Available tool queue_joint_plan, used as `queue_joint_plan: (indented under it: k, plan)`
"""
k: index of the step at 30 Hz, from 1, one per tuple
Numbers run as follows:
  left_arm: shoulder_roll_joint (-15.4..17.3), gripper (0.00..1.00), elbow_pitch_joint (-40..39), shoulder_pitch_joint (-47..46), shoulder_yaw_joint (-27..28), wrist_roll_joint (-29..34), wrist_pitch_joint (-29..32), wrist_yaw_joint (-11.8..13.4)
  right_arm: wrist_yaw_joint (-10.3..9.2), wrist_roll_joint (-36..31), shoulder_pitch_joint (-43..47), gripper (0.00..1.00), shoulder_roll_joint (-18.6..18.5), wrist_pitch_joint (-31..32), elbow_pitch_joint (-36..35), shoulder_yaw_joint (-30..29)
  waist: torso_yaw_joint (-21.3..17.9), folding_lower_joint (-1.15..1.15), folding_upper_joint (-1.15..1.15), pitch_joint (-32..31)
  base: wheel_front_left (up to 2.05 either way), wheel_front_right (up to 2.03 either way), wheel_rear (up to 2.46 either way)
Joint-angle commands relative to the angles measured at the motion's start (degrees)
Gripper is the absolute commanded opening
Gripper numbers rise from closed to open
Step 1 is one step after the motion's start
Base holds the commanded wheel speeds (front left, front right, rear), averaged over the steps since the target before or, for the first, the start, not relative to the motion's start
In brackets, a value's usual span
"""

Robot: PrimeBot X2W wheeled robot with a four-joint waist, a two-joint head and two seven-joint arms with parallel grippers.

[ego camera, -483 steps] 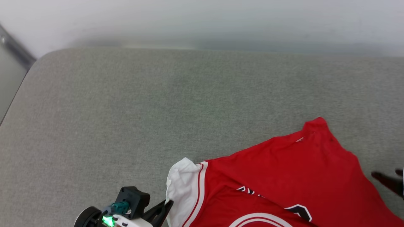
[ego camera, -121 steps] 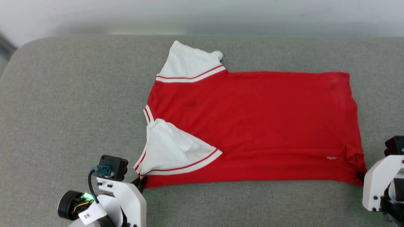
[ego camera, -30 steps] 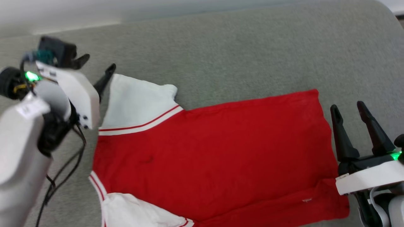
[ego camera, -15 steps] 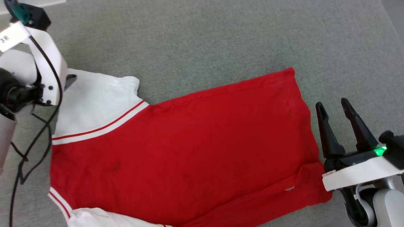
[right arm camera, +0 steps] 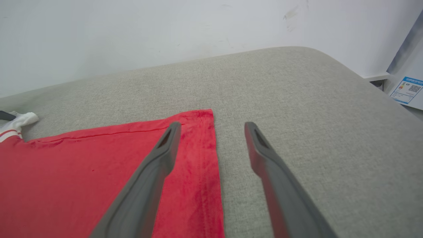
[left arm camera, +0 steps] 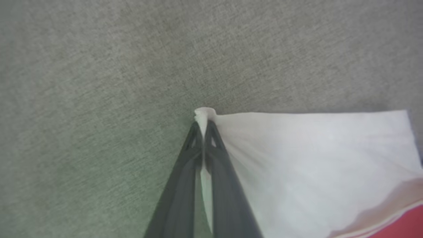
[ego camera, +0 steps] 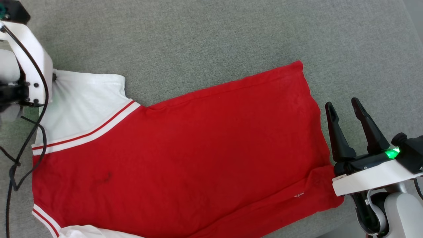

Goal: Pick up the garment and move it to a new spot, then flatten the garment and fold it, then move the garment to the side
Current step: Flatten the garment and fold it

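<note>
The garment (ego camera: 185,155) is a red shirt spread flat on the grey cushion, with one white sleeve (ego camera: 82,102) at the upper left and a second white sleeve at the bottom edge. In the left wrist view my left gripper (left arm camera: 205,124) is shut on the outer corner of the white sleeve (left arm camera: 314,165), and a small tuft of cloth sticks out past the tips. In the head view the left arm's white housing (ego camera: 29,66) covers those fingers. My right gripper (ego camera: 342,105) stands open just off the garment's right hem, with nothing between its fingers. Seen from the right wrist, the right gripper (right arm camera: 213,125) has one finger over the red hem (right arm camera: 82,172).
The grey cushion (ego camera: 198,33) stretches beyond the garment to the far side and to the right. It meets a white wall (right arm camera: 132,33) at the back and rounds off at its right edge (right arm camera: 363,76). A black cable (ego camera: 19,158) hangs from the left arm.
My left gripper has closed on the corner of the white sleeve. The head camera has shifted, so the garment sits further left in view. The right gripper stays open by the hem.
</note>
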Motion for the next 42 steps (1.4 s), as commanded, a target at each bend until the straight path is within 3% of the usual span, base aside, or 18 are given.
queue_joint_plan:
  k: [1,6,11,24,35,42]
  plan:
    - [-0.92,0.0,1.61,3.74,-1.42,0.58,-0.45,-0.23,-0.02,-0.2,-0.79,1.0,0.0,0.21,0.18,-0.08,0.27,0.0,0.0,-0.34,0.0,0.0,0.0]
    - [-1.52,0.0,1.2,3.47,-0.68,0.62,-5.22,-1.31,-0.02,-0.8,-0.7,1.0,-1.12,1.82,0.22,-0.13,1.44,0.0,0.0,-2.81,0.0,0.0,0.0]
    - [-2.29,0.0,-1.13,3.0,-0.85,1.45,-11.34,-3.09,-0.02,-1.42,0.0,1.0,-4.24,7.36,0.31,0.15,3.6,0.0,0.0,-5.89,0.0,0.0,0.0]
    - [-2.92,0.0,-15.2,7.73,-4.15,3.3,-21.51,-4.84,-0.02,3.2,-5.27,1.0,-15.63,37.67,-1.83,-2.33,12.05,0.0,0.0,-10.54,0.0,0.0,0.0]
    - [-1.89,0.0,-31.41,12.06,-5.65,5.18,-23.17,-3.02,-0.03,3.26,-15.63,1.0,-20.21,59.45,2.27,-1.36,18.41,0.0,0.0,-7.66,0.0,0.0,0.0]
    - [-1.98,0.0,-38.13,13.47,-6.45,6.47,-23.76,-1.88,-0.03,0.25,-18.85,1.0,-23.17,63.24,6.62,0.97,21.9,0.0,0.0,-5.09,0.0,0.0,0.0]
